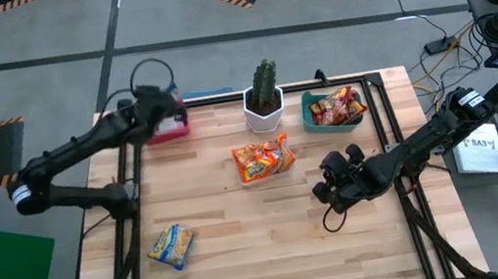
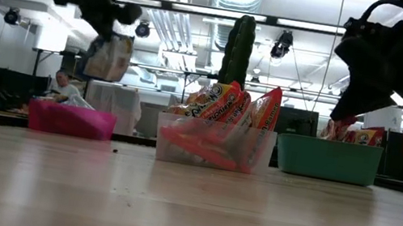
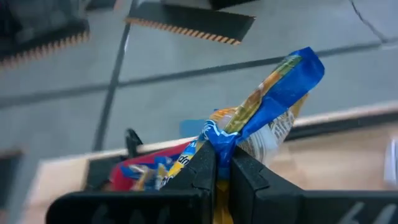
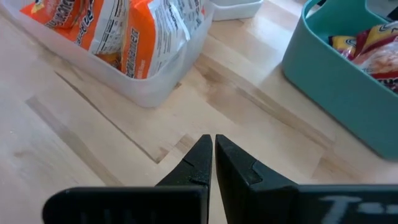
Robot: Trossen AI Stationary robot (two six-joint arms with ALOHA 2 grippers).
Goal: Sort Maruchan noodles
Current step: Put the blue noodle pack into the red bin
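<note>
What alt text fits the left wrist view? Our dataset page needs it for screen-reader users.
The left gripper is shut on a crumpled yellow-and-blue noodle packet, held above a red bin at the wooden table's edge, grey floor beyond.

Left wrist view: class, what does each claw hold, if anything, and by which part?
The left claw pinches a yellow-and-blue noodle packet by its crimped end, above the red bin. The right claw is shut, holding nothing.

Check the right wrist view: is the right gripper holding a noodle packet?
No, the right gripper is shut on nothing, over bare wood between the clear bin and the teal bin.
</note>
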